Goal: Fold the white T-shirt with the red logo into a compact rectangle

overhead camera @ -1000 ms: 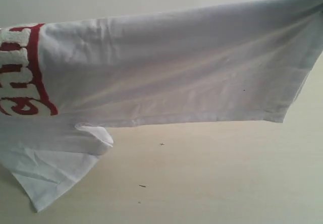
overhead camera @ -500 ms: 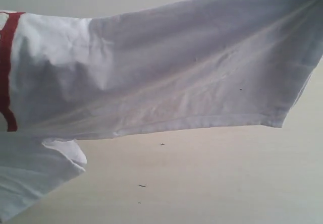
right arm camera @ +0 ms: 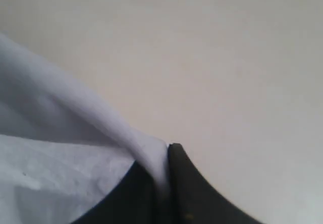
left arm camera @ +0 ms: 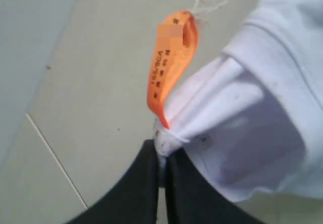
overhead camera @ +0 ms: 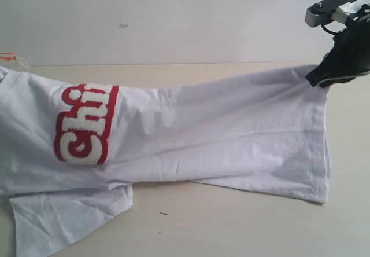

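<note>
The white T-shirt (overhead camera: 219, 135) hangs stretched sideways across the exterior view, folded lengthwise, its lower edge touching the table. Part of the red logo (overhead camera: 84, 125) shows at the left, reading "Chi". A loose sleeve (overhead camera: 63, 216) lies on the table at the lower left. My right gripper (overhead camera: 321, 79) is shut on the shirt's hem corner at the upper right; cloth (right arm camera: 151, 156) sits pinched between its jaws. My left gripper (left arm camera: 162, 151) is shut on the bunched neck cloth (left arm camera: 227, 118), right beside the orange neck tag (left arm camera: 169, 62). That gripper is outside the exterior view.
A pale wooden table (overhead camera: 243, 222) lies under the shirt, with a light wall (overhead camera: 173, 19) behind it. The right arm's camera housing (overhead camera: 332, 11) stands above the hem corner. An orange scrap (overhead camera: 8, 56) shows at the far left edge.
The shirt has dropped from close in front of the camera down toward the table. The logo shifted right and now reads "Chi". The right gripper came into view.
</note>
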Available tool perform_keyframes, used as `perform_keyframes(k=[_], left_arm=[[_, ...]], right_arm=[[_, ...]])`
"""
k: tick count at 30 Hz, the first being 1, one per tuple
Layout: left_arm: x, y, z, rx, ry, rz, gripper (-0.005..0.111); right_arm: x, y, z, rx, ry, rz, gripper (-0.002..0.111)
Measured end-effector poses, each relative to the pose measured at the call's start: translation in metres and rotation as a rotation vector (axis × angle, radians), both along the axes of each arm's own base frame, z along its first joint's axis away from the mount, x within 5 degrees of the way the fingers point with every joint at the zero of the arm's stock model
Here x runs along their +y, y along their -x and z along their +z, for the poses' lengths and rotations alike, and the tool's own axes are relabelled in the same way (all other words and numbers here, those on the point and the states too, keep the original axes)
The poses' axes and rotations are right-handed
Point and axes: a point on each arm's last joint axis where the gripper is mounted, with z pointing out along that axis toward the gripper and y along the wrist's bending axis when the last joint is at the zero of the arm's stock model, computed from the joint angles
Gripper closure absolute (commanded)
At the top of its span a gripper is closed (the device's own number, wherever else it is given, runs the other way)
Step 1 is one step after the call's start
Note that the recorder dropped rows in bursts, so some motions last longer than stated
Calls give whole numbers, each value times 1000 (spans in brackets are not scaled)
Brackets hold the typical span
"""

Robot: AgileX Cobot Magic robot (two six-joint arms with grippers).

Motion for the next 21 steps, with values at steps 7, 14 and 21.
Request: perform_keyframes(k=[7,14,21], left_arm=[[-2,-51,-46,-162,24,-5,86],[-2,-73,-68,-273,64,19,35],[1,-79,-63,-376,174,115,80]], right_arm=[[-9,-40,-25,-229,45,-61,75],[-13,-59,-25,-340,59,-94,62],[-15,-66,-12,-420,60,-113,81]])
